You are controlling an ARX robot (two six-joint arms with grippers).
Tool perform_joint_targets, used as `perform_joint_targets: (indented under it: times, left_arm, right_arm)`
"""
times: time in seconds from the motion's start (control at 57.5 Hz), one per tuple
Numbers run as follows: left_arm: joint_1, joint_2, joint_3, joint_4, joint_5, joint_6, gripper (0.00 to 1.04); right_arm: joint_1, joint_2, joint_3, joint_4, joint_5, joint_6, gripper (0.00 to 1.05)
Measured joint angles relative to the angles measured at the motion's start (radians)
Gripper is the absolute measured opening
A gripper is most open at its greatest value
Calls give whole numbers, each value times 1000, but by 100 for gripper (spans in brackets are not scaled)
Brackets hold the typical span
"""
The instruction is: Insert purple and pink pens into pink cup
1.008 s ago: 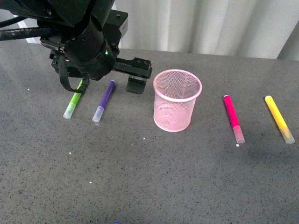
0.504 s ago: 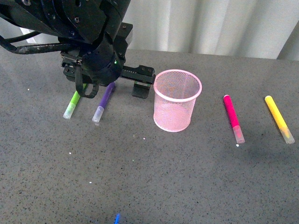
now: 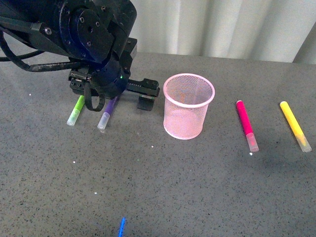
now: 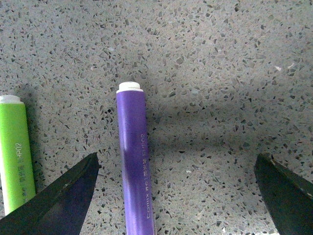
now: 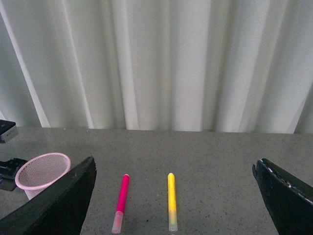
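Observation:
The purple pen [image 3: 107,112] lies on the grey table left of the pink cup [image 3: 187,106], its clear cap toward me. My left gripper [image 3: 116,96] hangs open right over it. In the left wrist view the purple pen [image 4: 133,161] lies between the open fingers, close to one fingertip [image 4: 63,200], and the gripper [image 4: 176,196] holds nothing. The pink pen [image 3: 245,123] lies right of the cup. My right gripper [image 5: 173,196] is open and empty, out of the front view. Its wrist view shows the cup [image 5: 41,171] and the pink pen [image 5: 122,196].
A lime-green marker [image 3: 76,111] lies just left of the purple pen, also seen in the left wrist view [image 4: 17,152]. A yellow marker [image 3: 295,126] lies at the far right, beside the pink pen [image 5: 171,200]. White curtains hang behind the table.
My left arm has moved down and a little to the right, covering more of the purple pen's far end. The pens and the cup have not moved.

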Motion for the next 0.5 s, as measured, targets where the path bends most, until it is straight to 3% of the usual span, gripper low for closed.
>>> perform_joint_targets:
  times: [0.296, 0.504]
  left_arm:
    - [1, 27, 1, 54, 4, 12, 97]
    - [3, 33, -5, 90, 6, 22, 64]
  right_arm:
    - [0, 0, 0, 0, 0, 0, 98]
    - [0, 0, 0, 0, 0, 0, 98]
